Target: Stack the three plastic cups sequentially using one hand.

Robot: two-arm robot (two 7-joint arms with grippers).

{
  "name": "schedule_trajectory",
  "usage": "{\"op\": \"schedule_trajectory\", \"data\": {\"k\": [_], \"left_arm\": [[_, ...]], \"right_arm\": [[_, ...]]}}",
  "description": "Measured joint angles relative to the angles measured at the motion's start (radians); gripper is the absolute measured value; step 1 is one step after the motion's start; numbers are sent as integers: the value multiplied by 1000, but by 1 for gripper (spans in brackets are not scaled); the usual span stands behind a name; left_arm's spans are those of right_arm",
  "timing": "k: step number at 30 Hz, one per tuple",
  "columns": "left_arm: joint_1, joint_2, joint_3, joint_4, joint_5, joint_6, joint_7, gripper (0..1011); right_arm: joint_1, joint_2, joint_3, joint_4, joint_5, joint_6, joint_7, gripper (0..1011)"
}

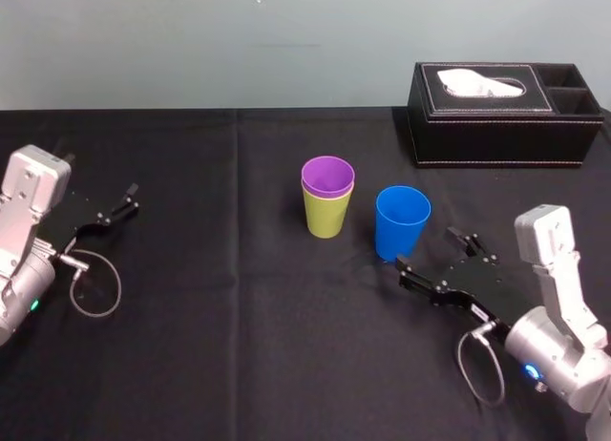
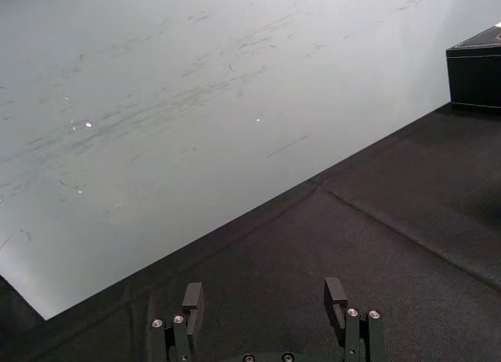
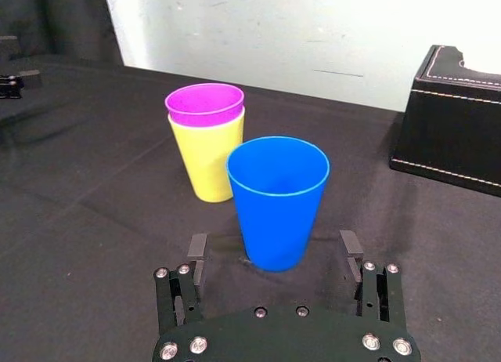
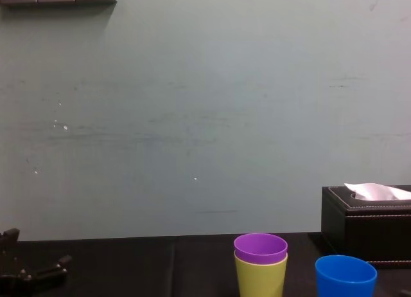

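The purple cup [image 1: 327, 178] sits nested in the yellow-green cup [image 1: 326, 219] at frame centre, with the blue cup [image 1: 401, 223] just right of them. The right claw [image 1: 427, 248], spread wide, lies beside the blue cup. The left claw [image 1: 122, 204], also wide, is at far left.

The blue cup [image 1: 402, 221], the purple cup [image 1: 327, 177] and the yellow-green cup [image 1: 326, 219] all look like smooth plastic with a soft sheen. Matt black cloth, creased along its fold lines, covers the counter [image 1: 239, 346]. The tissue box [image 1: 496, 136] looks like black leather or imitation leather with pale stitching, and the tissue [image 1: 477, 82] in it is white paper. The right pincer [image 1: 431, 252] and left pincer [image 1: 126, 200] have matt black fingers, and the right one has bright metal screw heads [image 3: 197, 345]. The wall [image 4: 192, 117] is pale, matt and scuffed.
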Motion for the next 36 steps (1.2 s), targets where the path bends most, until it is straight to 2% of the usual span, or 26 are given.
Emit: {"op": "schedule_trajectory", "data": {"k": [17, 36], "left_arm": [[0, 0, 0, 0, 0, 0, 0, 1011], [0, 0, 0, 0, 0, 0, 0, 1011]], "right_arm": [[57, -87, -19, 68, -62, -29, -55, 1004], [81, -139, -12, 90, -83, -26, -70, 1004]]}}
